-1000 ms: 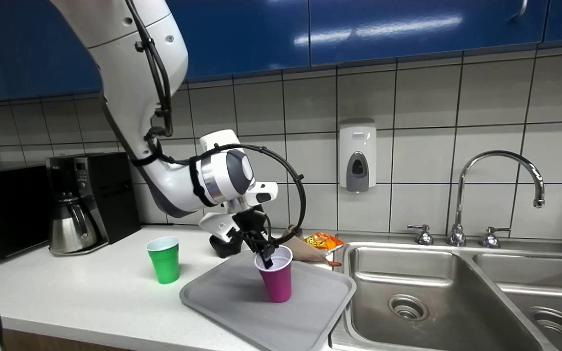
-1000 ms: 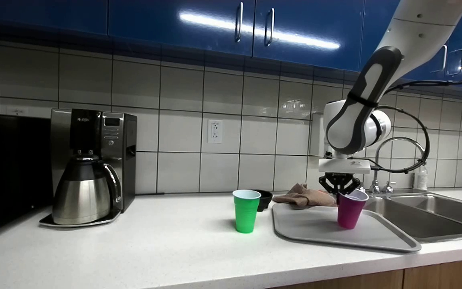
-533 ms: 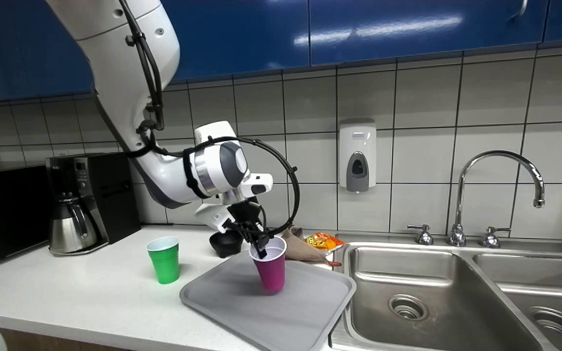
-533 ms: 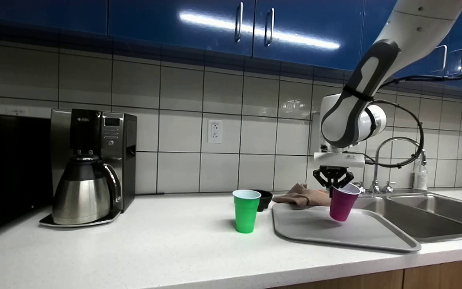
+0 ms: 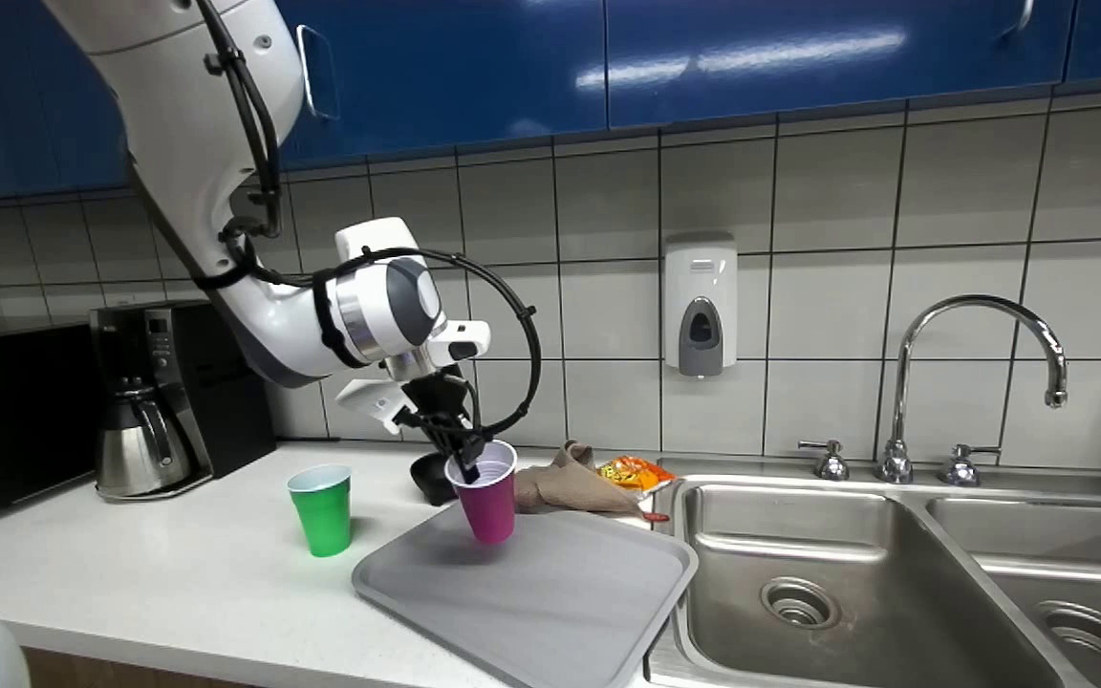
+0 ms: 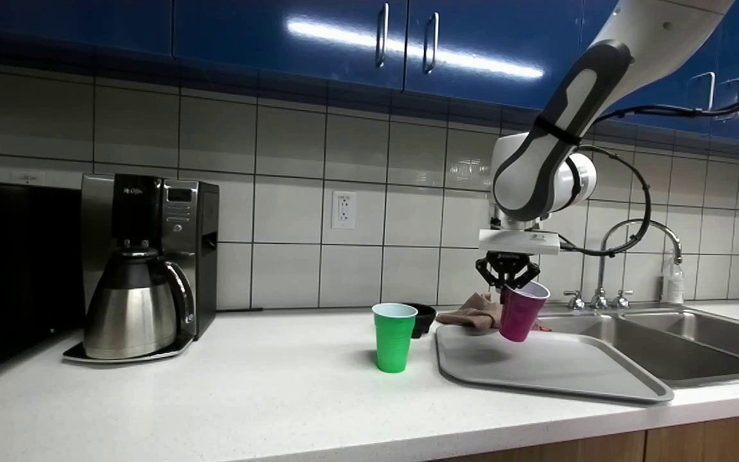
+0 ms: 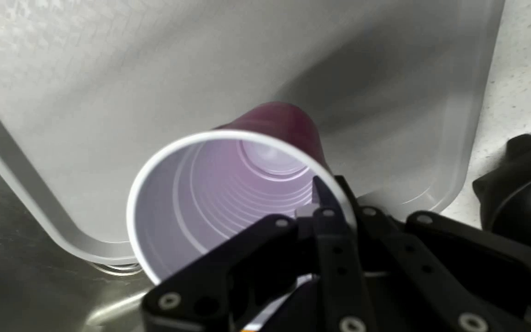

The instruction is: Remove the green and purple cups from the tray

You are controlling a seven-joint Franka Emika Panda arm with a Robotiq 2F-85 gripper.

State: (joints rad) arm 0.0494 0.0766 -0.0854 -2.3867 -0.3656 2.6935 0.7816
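Note:
The purple cup, white inside, is tilted in the air over the far part of the grey tray (image 5: 560, 597) (image 6: 562, 372) in both exterior views (image 5: 490, 511) (image 6: 520, 317). My gripper (image 5: 467, 466) (image 6: 504, 296) is shut on its rim. In the wrist view, one finger is inside the cup (image 7: 228, 184) and one outside, with the cup wall between the fingertips (image 7: 331, 186). The tray (image 7: 132, 92) lies below it there, with a shadow on it. The green cup (image 5: 323, 516) (image 6: 393, 340) stands upright on the counter beside the tray, out of the wrist view.
A black bowl (image 5: 431, 481) (image 6: 422, 321) (image 7: 528, 198) stands behind the tray's corner. A brown cloth (image 5: 565, 489) (image 6: 472, 314) and an orange packet (image 5: 635, 471) lie behind the tray. The sink (image 5: 789, 535) adjoins the tray. A coffee maker (image 5: 197, 401) (image 6: 206, 276) stands by the wall.
My gripper has lifted the purple cup off the tray and carried it leftward in both exterior views, toward the bowl's side. The green cup and tray have not moved.

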